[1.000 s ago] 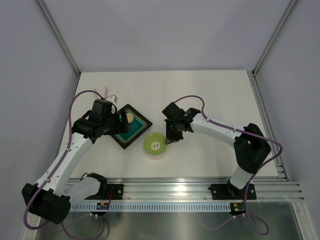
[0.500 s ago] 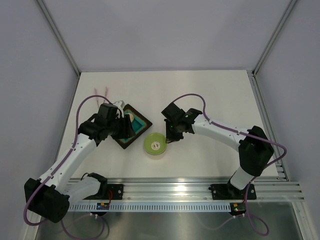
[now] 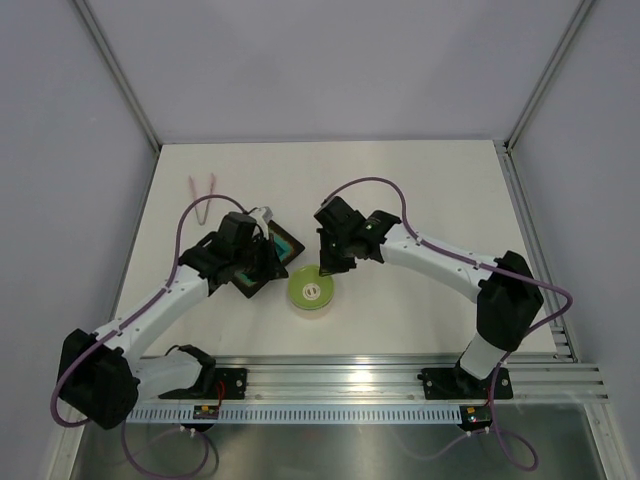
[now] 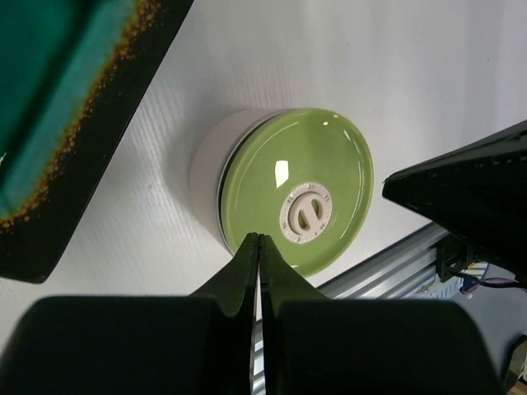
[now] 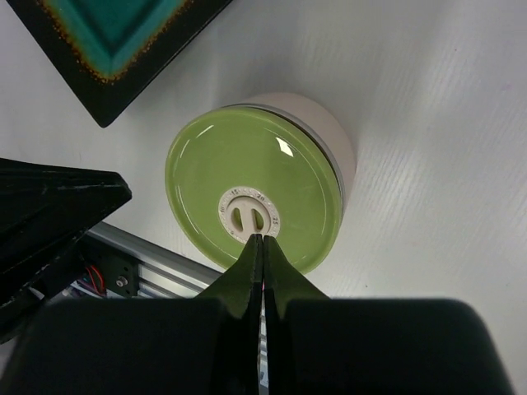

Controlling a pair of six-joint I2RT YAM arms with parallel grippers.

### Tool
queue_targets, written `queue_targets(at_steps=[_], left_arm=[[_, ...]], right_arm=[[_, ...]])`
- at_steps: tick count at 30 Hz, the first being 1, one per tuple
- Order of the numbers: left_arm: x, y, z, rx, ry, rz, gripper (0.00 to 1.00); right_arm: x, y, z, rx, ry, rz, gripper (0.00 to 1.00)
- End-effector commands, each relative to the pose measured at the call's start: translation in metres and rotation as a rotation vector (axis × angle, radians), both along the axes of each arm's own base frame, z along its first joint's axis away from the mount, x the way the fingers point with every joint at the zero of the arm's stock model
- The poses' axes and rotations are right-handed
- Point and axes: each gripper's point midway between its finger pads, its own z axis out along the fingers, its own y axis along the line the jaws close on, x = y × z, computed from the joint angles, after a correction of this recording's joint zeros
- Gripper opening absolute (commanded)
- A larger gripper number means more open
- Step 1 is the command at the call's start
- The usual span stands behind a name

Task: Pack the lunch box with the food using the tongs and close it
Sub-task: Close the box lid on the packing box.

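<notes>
The lunch box (image 3: pixel 311 289) stands on the table with its lime-green lid (image 4: pixel 290 188) seated on it, a white dial (image 5: pixel 247 212) at the lid's middle. No food shows in any view. The pale-pink tongs (image 3: pixel 203 191) lie alone on the table at the far left. My left gripper (image 3: pixel 277 267) is shut and empty, its tips (image 4: pixel 259 239) over the lid's left edge. From the other side, my right gripper (image 3: pixel 326 269) is also shut and empty, its tips (image 5: pixel 262 239) just beside the dial.
The square dark tray with a teal inside (image 3: pixel 285 245) lies left of the lunch box, mostly under my left arm; its corner (image 5: pixel 123 41) shows in the right wrist view. An aluminium rail (image 3: pixel 350 375) runs along the near table edge.
My left gripper has closed and swung right, from the tray's far-left side across it to the lunch box. The tongs stay on the table behind it. My right gripper shut fully and shifted slightly left.
</notes>
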Motion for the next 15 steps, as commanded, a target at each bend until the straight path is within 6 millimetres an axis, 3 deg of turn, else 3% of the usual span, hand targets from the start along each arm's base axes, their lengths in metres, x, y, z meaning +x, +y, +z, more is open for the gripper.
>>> queue_targets(at_steps=[1,5,7,12,15], left_arm=[[0.024,-0.018,0.022,-0.042,-0.072,-0.025,0.0],[0.023,-0.026,0.015,-0.041,-0.043,-0.056,0.0],[0.021,-0.035,0.009,-0.079,-0.025,-0.073,0.0],[0.01,-0.039,-0.033,-0.06,0.08,-0.073,0.0],[0.005,-0.033,-0.052,-0.015,0.127,-0.063,0.0]], right_arm=[[0.009,0.015,0.021,0.035,-0.056,0.03,0.0],[0.009,0.015,0.013,0.019,-0.049,0.029,0.0],[0.007,0.012,-0.007,-0.006,-0.019,0.027,0.0],[-0.007,0.006,-0.067,-0.082,0.09,0.026,0.0],[-0.013,0.006,-0.082,-0.085,0.127,0.031,0.0]])
